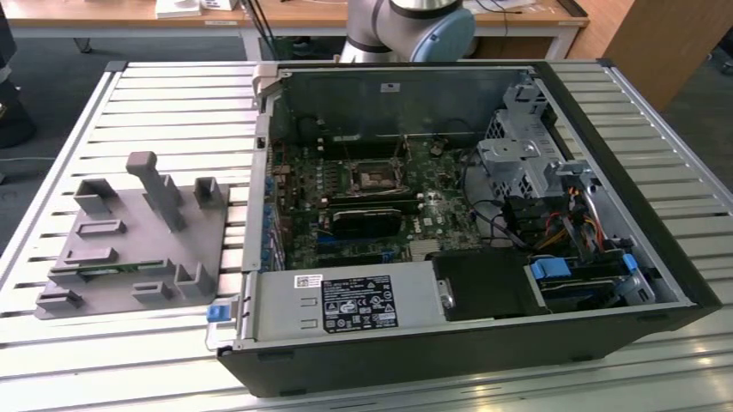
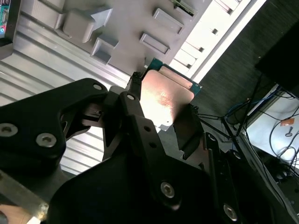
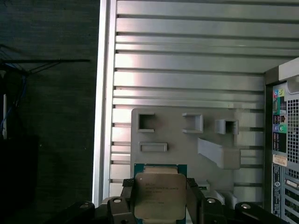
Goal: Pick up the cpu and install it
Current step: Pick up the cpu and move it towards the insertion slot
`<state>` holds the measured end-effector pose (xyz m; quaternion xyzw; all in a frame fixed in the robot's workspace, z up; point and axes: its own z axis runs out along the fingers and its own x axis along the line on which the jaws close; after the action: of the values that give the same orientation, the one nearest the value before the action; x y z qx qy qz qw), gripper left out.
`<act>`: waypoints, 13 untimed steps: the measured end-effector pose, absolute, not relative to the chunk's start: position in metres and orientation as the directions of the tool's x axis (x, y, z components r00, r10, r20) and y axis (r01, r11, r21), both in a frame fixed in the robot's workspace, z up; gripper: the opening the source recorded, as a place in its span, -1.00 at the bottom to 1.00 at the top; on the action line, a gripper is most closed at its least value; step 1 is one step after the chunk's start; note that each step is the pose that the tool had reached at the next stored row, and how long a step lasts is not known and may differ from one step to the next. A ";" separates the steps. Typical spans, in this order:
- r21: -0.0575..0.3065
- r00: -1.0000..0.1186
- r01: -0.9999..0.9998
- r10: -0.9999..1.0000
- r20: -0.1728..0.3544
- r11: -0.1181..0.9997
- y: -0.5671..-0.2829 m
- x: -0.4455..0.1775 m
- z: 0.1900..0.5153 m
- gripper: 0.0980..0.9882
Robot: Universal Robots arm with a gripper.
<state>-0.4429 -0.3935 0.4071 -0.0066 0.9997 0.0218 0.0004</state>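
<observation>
The cpu (image 3: 160,195), a flat square chip with a shiny metal top and a thin green rim, is clamped between the two black fingers of my gripper (image 3: 160,201). In the second wrist view the cpu (image 2: 164,99) sits the same way in the gripper (image 2: 163,111), held by two opposite edges. It hangs in the air above the grey fixture plate (image 3: 177,149), over the slatted table. In the exterior view the black-framed motherboard socket (image 1: 373,177) lies inside the open computer case (image 1: 641,257).
The grey fixture plate (image 1: 126,249) with raised blocks and pockets lies on the slatted aluminium table (image 1: 172,94), on the exterior view's left of the case. The arm's base (image 1: 407,30) stands behind the case. Cables, a drive cage and a power supply (image 1: 343,305) crowd the case.
</observation>
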 end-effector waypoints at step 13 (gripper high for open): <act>0.044 -1.000 -0.013 -0.013 -0.001 0.999 -0.393 -0.422 0.407 -0.03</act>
<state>-0.4221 -0.3935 0.4070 -0.0065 0.9997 0.0218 0.0004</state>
